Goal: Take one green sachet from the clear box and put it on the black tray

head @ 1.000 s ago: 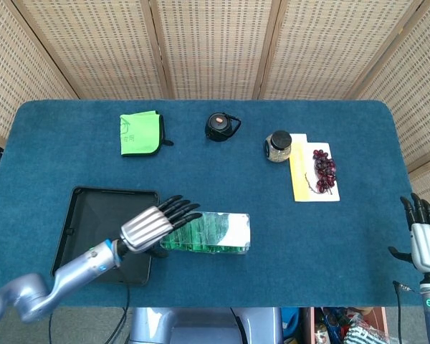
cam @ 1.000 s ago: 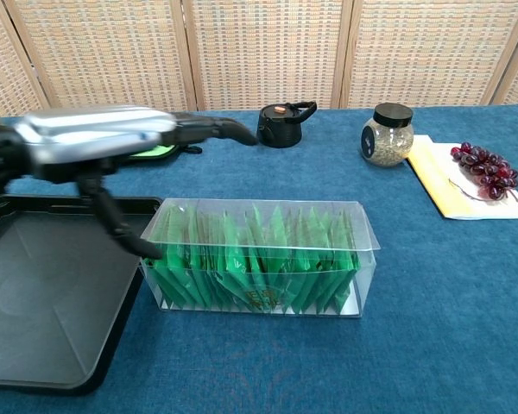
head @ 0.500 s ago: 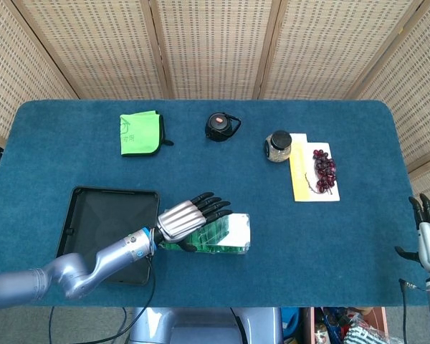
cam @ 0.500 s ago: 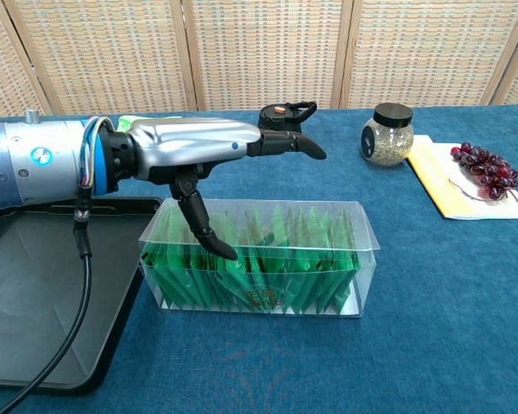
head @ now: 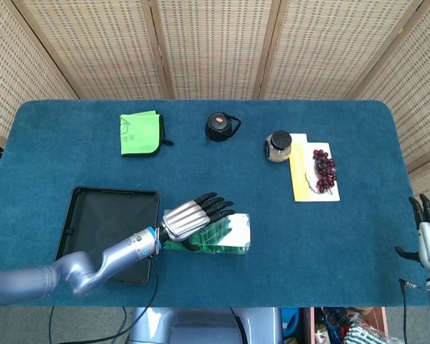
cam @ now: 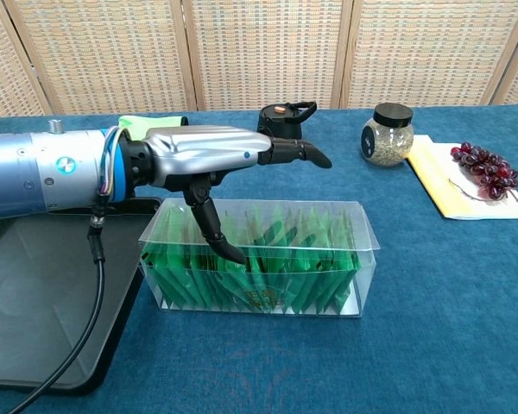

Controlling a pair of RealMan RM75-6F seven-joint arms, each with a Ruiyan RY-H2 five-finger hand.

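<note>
The task is at its early part: no green sachet is out of the clear box (cam: 259, 257) yet, and the black tray (head: 93, 222) at 9 o'clock of the box is bare as far as both views show. The left hand (cam: 216, 155) hovers over the left half of the box with the fingers (cam: 304, 153) stretched flat toward 2 o'clock and apart from the thumb (cam: 214, 228), which points down at the closed clear lid over the green sachets (cam: 276, 259). It holds nothing; I cannot tell if the thumb already touches a sachet. The sachets stand upright in a tight row inside the box. In my judgement the pinch on one sachet, the lift and the carry to the tray are all left to do. The right hand (head: 428, 233) is at the table's far right edge, fingers spread and empty, well apart from the work.
</note>
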